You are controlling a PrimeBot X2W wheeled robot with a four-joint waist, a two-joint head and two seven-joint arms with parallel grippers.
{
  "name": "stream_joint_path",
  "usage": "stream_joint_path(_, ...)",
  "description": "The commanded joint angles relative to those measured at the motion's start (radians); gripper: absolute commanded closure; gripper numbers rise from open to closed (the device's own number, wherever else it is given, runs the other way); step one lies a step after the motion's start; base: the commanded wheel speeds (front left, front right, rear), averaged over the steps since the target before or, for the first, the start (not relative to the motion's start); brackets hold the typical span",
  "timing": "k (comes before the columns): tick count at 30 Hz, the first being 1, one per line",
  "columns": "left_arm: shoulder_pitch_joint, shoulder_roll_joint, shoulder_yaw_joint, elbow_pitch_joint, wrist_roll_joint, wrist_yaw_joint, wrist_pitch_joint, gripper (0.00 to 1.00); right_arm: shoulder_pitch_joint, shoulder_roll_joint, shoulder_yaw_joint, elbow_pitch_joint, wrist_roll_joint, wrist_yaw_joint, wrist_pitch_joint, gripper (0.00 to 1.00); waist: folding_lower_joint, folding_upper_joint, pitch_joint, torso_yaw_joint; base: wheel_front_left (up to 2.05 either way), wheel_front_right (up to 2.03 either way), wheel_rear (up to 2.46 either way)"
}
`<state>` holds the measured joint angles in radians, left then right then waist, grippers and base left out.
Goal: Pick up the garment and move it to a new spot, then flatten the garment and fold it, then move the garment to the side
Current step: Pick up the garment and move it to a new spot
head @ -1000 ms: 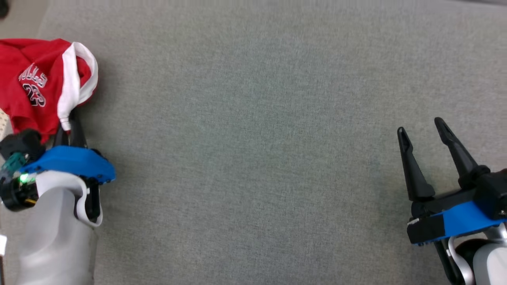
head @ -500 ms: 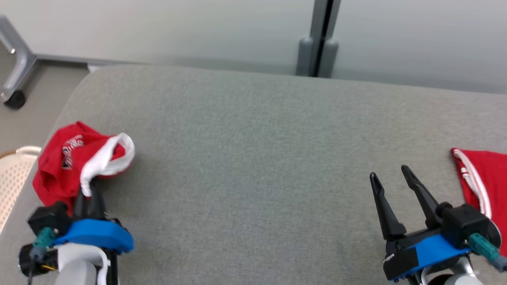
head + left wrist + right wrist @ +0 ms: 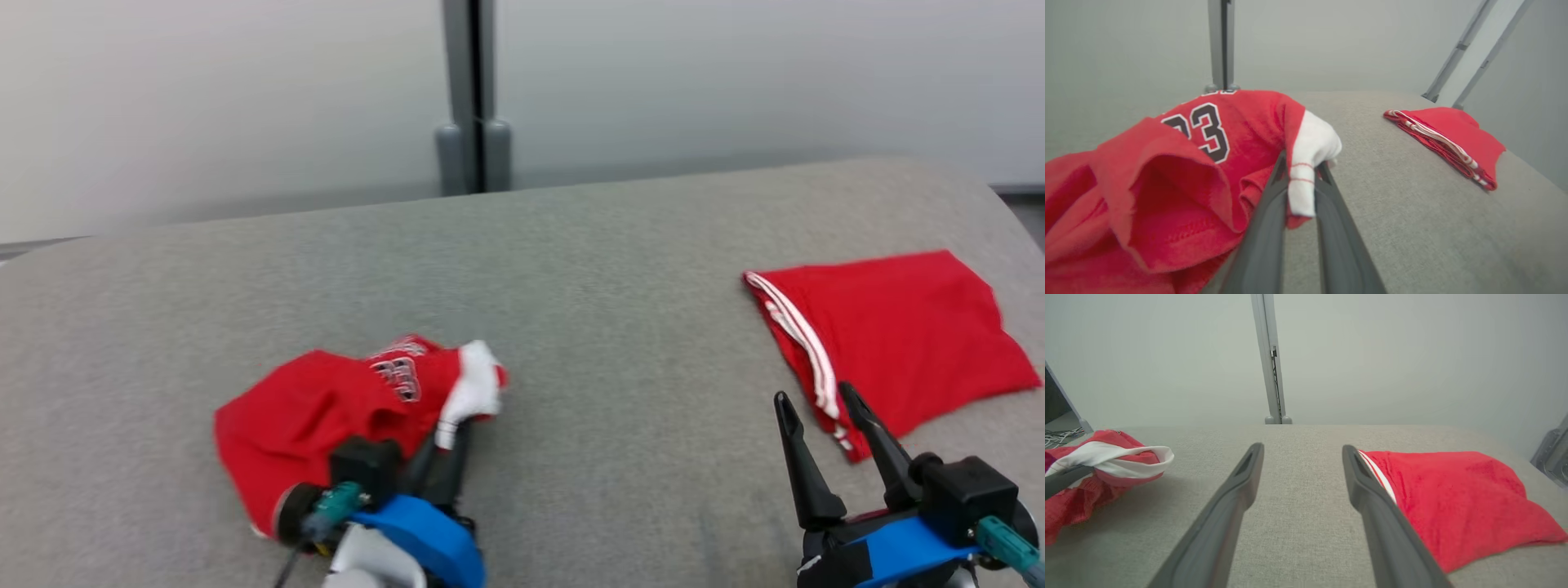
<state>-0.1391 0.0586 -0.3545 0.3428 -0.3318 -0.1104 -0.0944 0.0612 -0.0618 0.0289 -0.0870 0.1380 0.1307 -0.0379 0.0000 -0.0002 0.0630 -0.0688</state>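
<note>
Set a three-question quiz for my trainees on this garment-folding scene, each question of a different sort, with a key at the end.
1. True or false: the right gripper stands open and holds nothing.
2. Which part of the crumpled red jersey is the left gripper pinching? A) the white trim; B) the printed number; C) a red hem.
3. Fill in: on the grey surface, the folded red garment lies on the robot's ____ side.

Key: 1 true; 2 A; 3 right.
</note>
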Motion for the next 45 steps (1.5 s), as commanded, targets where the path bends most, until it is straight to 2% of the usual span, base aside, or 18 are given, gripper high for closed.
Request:
stream_joint_path(1,-0.028,-0.003,-0.048,-0.008,-0.004,-0.009,0.006,1.0,0.004,0.005,-0.001,-0.007,0.005,0.0,-0.002,0.0,0.0,0.0002,0.005,-0.036,0.0,0.0,0.0)
stream_joint_path(4,-0.056,-0.005,-0.156,-0.002,-0.021,-0.015,0.019,1.0,-0.013,0.007,-0.002,-0.01,0.009,0.0,-0.007,0.0,0.0,0.0002,0.043,-0.078,0.0,0.0,0.0)
stream_joint_path(8,-0.09,-0.005,-0.252,0.025,-0.049,-0.021,0.023,1.0,-0.031,0.009,-0.002,-0.004,0.016,0.0,-0.017,0.0,0.0,0.0002,0.093,-0.119,0.0,0.0,0.0)
stream_joint_path(9,-0.101,-0.006,-0.266,0.035,-0.053,-0.021,0.021,0.65,-0.037,0.01,0.0,-0.001,0.02,0.0,-0.022,0.0,0.0,0.0002,0.106,-0.127,0.0,0.0,0.0)
stream_joint_path(10,-0.109,-0.006,-0.277,0.045,-0.056,-0.022,0.018,0.02,-0.042,0.01,-0.001,0.004,0.022,0.0,-0.026,0.0,0.0,0.0002,0.113,-0.131,0.0,0.0,0.0)
stream_joint_path(17,-0.136,0.009,-0.293,0.038,-0.05,-0.018,-0.045,0.0,-0.053,0.011,-0.005,0.033,0.035,0.0,-0.053,0.0,0.0,0.0002,0.103,-0.107,0.0,0.0,0.0)
stream_joint_path(20,-0.117,0.031,-0.272,-0.003,-0.045,0.011,-0.078,0.0,-0.044,0.011,-0.009,0.03,0.027,0.0,-0.045,0.0,0.0,0.0002,0.071,-0.075,0.0,0.0,0.0)
stream_joint_path(23,-0.099,0.065,-0.226,-0.042,-0.042,0.062,-0.103,0.0,-0.031,0.011,-0.015,0.022,0.017,0.0,-0.034,0.0,0.0,0.0002,0.041,-0.036,0.0,0.0,0.0)
stream_joint_path(24,-0.099,0.065,-0.226,-0.042,-0.042,0.062,-0.103,0.0,-0.031,0.011,-0.015,0.022,0.017,0.0,-0.034,0.0,0.0,0.0002,0.041,-0.036,0.0,0.0,0.0)
stream_joint_path(25,-0.088,0.087,-0.182,-0.066,-0.051,0.098,-0.116,0.0,-0.023,0.01,-0.019,0.014,0.012,0.0,-0.026,0.0,0.0,0.0002,0.024,-0.009,0.0,0.0,0.0)
stream_joint_path(26,-0.088,0.087,-0.182,-0.066,-0.051,0.098,-0.116,0.0,-0.023,0.01,-0.019,0.014,0.012,0.0,-0.026,0.0,0.0,0.0002,0.024,-0.009,0.0,0.0,0.0)
stream_joint_path(28,-0.07,0.106,-0.132,-0.084,-0.074,0.127,-0.126,0.0,-0.012,0.007,-0.023,0.005,0.006,0.0,-0.016,0.0,0.0,0.0002,0.007,0.016,0.0,0.0,0.0)
stream_joint_path(35,0.021,0.223,0.017,-0.142,-0.116,0.207,-0.145,0.0,0.027,0.0,-0.046,-0.025,-0.007,0.0,0.019,0.0,0.0,0.0002,-0.049,0.091,0.0,0.0,0.0)
stream_joint_path(45,0.136,0.287,0.018,-0.219,-0.105,0.236,-0.104,0.0,0.089,0.003,-0.075,-0.04,-0.017,0.0,0.053,0.0,0.0,0.0002,-0.092,0.097,0.0,0.0,0.0)
